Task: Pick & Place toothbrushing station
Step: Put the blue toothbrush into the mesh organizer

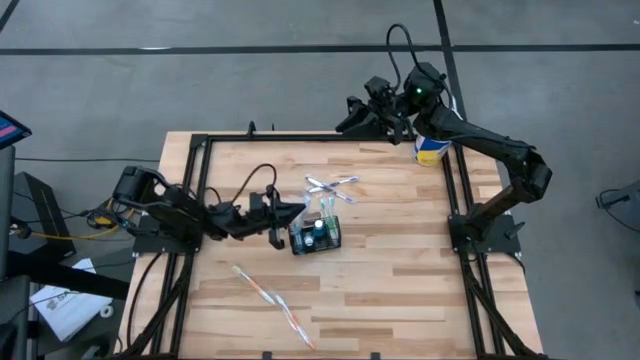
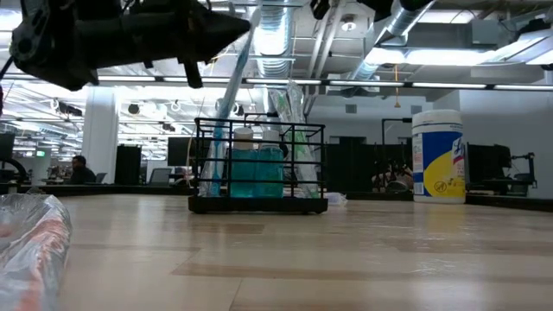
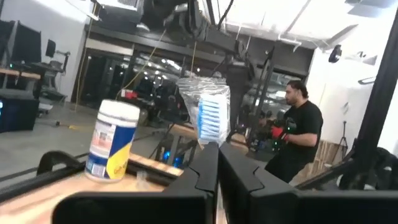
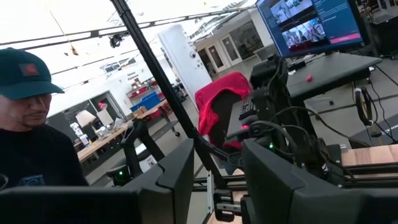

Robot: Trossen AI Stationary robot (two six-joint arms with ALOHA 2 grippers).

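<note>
Near the middle of the wooden worktop (image 1: pixel 400 280) stands the toothbrushing station (image 1: pixel 316 236), a small black wire-mesh basket holding two bottles of blue-green liquid (image 2: pixel 256 169) and wrapped toothbrushes that stick up above its rim. The left end effector (image 1: pixel 300 210) hovers just beside the basket, at its side toward the left edge of the worktop. Its fingers (image 3: pixel 205 168) are pressed together on a wrapped toothbrush (image 3: pixel 209 115), whose blue-and-white bristled head in clear plastic rises just past the fingertips; in the low view the brush slants down from the end effector toward the basket.

A few more wrapped toothbrushes (image 1: pixel 330 186) lie loose between the basket and the far edge, and two more lie toward the near edge, left of centre.

The right end effector (image 1: pixel 350 118) waits at the far edge of the worktop, well apart from the basket, its fingers (image 4: pixel 177 174) part open with nothing between them. A white-and-yellow wipes tub (image 1: pixel 432 150) stands near the far right corner.

A person in a dark shirt (image 3: pixel 298 134) stands in the room beyond the worktop, and another person in a cap (image 4: pixel 28 143) shows in the right wrist view.
</note>
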